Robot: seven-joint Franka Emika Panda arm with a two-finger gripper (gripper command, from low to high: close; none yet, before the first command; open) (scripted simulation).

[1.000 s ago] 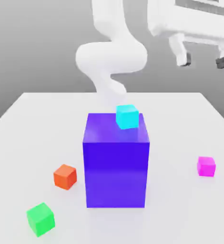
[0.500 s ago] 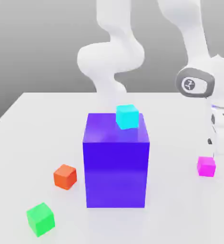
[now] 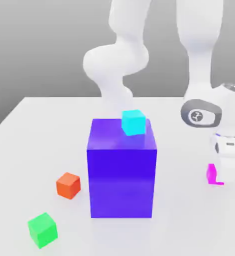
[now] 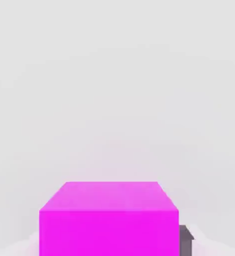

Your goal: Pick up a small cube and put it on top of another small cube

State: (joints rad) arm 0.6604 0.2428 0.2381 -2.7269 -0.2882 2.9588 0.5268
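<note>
Lowered since the earlier frame, white arm's gripper [image 3: 224, 172] sat at the table's [image 3: 34, 130] right side in the exterior view, over the small magenta-pink cube [image 3: 212, 174], finger opening not determinable, cube resting on the table.

Arm lowered at the exterior view's right.
The white arm bends down from above, its wrist joint low, and the end effector [image 3: 224, 175] points straight down at the tabletop [image 3: 39, 130].
</note>
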